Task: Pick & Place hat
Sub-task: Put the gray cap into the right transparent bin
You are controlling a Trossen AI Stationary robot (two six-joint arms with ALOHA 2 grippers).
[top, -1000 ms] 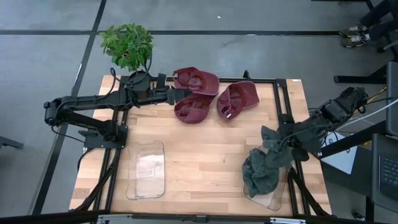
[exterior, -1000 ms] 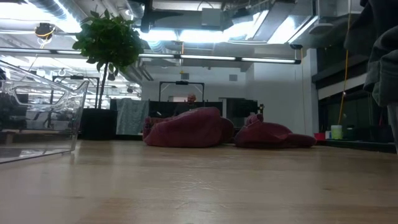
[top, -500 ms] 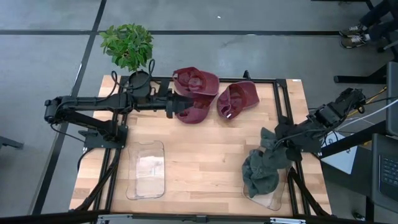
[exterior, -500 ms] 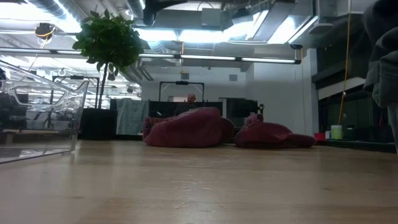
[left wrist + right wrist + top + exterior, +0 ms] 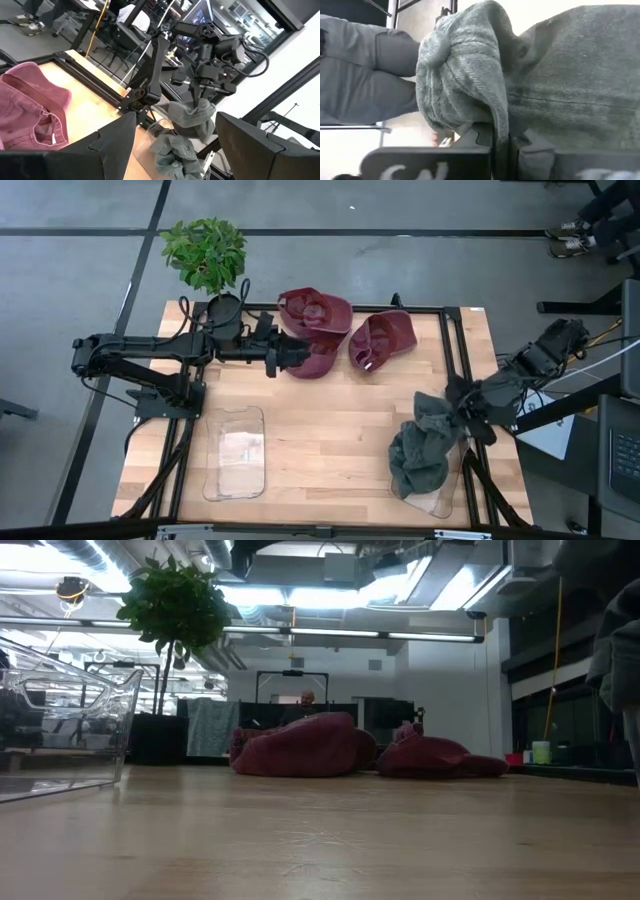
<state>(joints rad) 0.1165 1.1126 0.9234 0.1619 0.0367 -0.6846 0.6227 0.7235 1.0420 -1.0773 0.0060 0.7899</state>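
Note:
Three maroon hats lie upside down near the table's far edge, two of them overlapping. My left gripper hovers open just left of them, and a maroon hat shows beside its fingers, not between them. My right gripper is shut on a grey cloth hat over a pile of grey hats. That pile fills a clear bin at the near right. The held hat also fills the right wrist view. My right gripper pinches a fold of the grey hat's woven cloth between its two fingers. It comes from above, slanting in from the table's right. The hat hangs slack below the fingers, just over the pile; I cannot tell whether it touches the pile.
An empty clear bin stands at the near left and shows at the low view's left. A potted plant stands at the far left corner. Black frame rails run along the table's sides. Bare wood lies in the middle.
My left gripper has drawn back from the overlapping maroon hats toward the table's near side, and now stands clear of them. The maroon hats have stayed put. My right gripper keeps the grey hat over the pile with little movement.

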